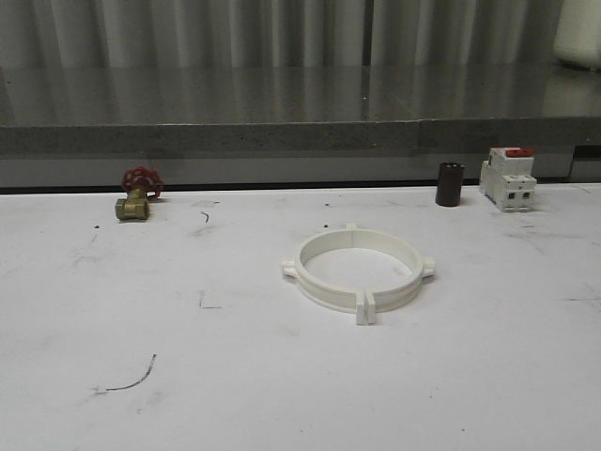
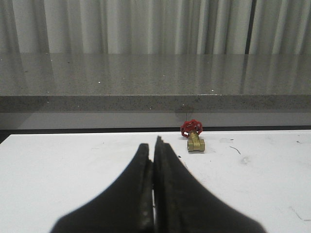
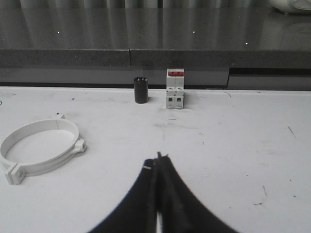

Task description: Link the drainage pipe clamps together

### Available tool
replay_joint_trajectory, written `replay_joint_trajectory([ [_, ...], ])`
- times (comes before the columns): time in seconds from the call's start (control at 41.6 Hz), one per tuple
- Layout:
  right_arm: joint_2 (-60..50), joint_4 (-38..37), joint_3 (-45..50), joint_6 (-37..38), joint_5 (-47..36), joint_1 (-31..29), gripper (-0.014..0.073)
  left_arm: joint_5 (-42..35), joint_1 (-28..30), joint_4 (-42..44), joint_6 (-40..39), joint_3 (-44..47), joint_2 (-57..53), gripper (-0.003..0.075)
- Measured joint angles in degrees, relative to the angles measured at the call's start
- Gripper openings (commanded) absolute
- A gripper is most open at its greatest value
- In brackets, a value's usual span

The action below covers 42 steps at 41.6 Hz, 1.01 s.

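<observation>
No legible text or labels

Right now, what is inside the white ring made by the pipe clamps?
Inside the drainage pipe clamps, only bare white table shows, in the front and right wrist views. The near wall of the ring hides a thin strip of table just behind it, so that strip cannot be checked.

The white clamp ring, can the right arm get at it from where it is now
Probably yes. The right gripper is shut and holds nothing, and bare table lies between it and the clamp ring. The black cylinder and breaker stand farther back.
</observation>
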Motion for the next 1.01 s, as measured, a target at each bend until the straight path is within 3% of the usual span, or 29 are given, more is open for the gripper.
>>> replay_joint_trajectory([
  [1.009, 0.0, 0.1, 0.0, 0.0, -2.7, -2.7, -0.0120, 0.0, 0.0, 0.0, 0.0, 0.0, 0.0, -0.0020],
])
